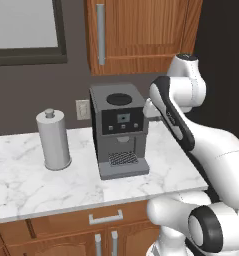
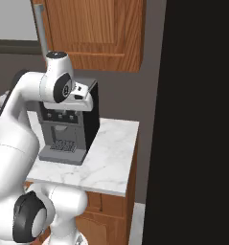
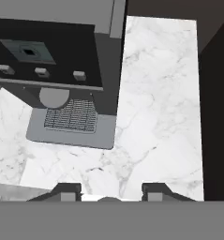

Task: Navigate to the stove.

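Fingers [image 3: 70,190] spread, holding nothing; coffee machine [image 3: 62,79] sits just beyond them on the counter [image 3: 155,103]. Stove nowhere ahead, so the drive looks barely begun.

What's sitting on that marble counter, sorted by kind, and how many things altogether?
Coffee machine: 1
Paper towel roll on its holder: 1
Total: 2

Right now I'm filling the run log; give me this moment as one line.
phase: navigating | facing: coffee machine on marble counter | beside: paper towel roll | gripper: open, holds nothing | stove: none here
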You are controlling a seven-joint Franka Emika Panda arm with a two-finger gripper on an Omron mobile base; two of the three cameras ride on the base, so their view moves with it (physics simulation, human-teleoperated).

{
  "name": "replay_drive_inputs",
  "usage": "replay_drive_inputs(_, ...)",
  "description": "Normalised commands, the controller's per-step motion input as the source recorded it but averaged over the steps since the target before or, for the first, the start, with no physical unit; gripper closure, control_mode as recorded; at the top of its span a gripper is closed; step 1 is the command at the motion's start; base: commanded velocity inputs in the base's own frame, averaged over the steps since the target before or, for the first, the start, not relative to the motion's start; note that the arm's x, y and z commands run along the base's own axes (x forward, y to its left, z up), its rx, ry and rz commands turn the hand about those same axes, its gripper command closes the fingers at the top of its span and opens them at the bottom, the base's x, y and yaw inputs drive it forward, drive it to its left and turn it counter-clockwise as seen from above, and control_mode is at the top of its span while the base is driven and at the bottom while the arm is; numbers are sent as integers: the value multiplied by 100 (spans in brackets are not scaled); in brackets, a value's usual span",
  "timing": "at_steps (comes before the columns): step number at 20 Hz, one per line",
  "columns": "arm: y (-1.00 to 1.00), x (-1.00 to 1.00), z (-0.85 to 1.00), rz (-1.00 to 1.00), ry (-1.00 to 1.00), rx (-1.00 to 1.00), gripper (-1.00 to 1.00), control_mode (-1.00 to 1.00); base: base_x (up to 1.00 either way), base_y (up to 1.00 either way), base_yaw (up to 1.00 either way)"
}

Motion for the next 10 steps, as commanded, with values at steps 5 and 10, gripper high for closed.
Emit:
replay_drive_inputs(5, -14, -83, 0, -1, -2, 0, -100, -100, 0, 0, 0)
replay_drive_inputs(10, 1, -100, -1, 1, -4, 0, -100, -100, 0, 0, 0)
